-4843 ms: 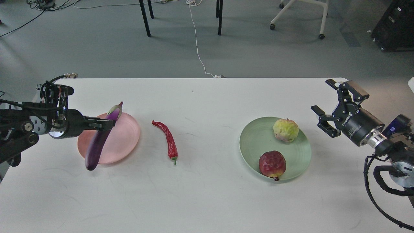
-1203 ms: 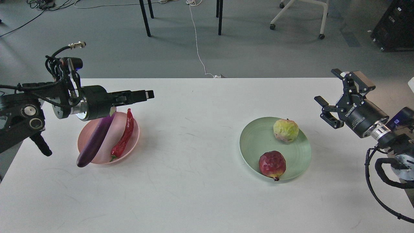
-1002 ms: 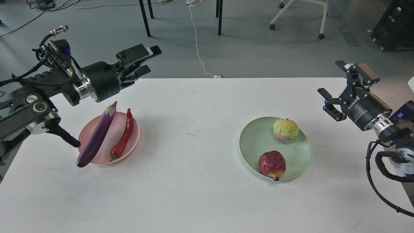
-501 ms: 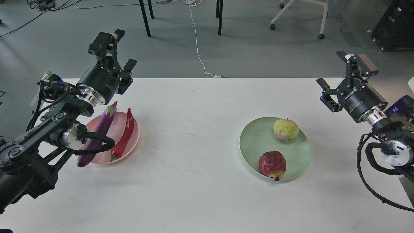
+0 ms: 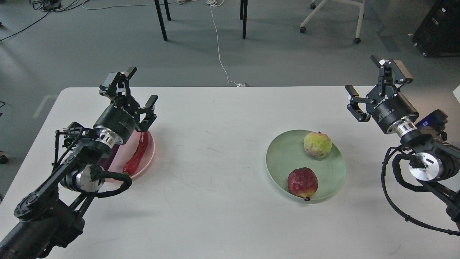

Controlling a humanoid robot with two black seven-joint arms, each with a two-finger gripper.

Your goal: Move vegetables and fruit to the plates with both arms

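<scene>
The red chili pepper [image 5: 138, 154] lies on the pale pink plate [image 5: 148, 155] at the left. My left arm covers most of that plate and almost all of the purple eggplant [image 5: 109, 159], of which a dark sliver shows. The yellow-green fruit [image 5: 317, 144] and the dark red pomegranate [image 5: 302, 182] sit on the pale green plate [image 5: 284, 156] at the right. My left gripper [image 5: 133, 91] is open and empty, raised above the pink plate's far side. My right gripper [image 5: 373, 81] is open and empty, raised over the table's far right corner.
The white table [image 5: 215, 201] ends at the far side along a straight edge. Beyond it on the grey floor are dark table legs [image 5: 160, 19], a white cable [image 5: 218, 46] and a white wheeled chair base [image 5: 332, 16].
The left gripper set the eggplant down, put the chili pepper beside it on the pink plate, then drew back and swung over the plate. The right gripper rose and moved a little left.
</scene>
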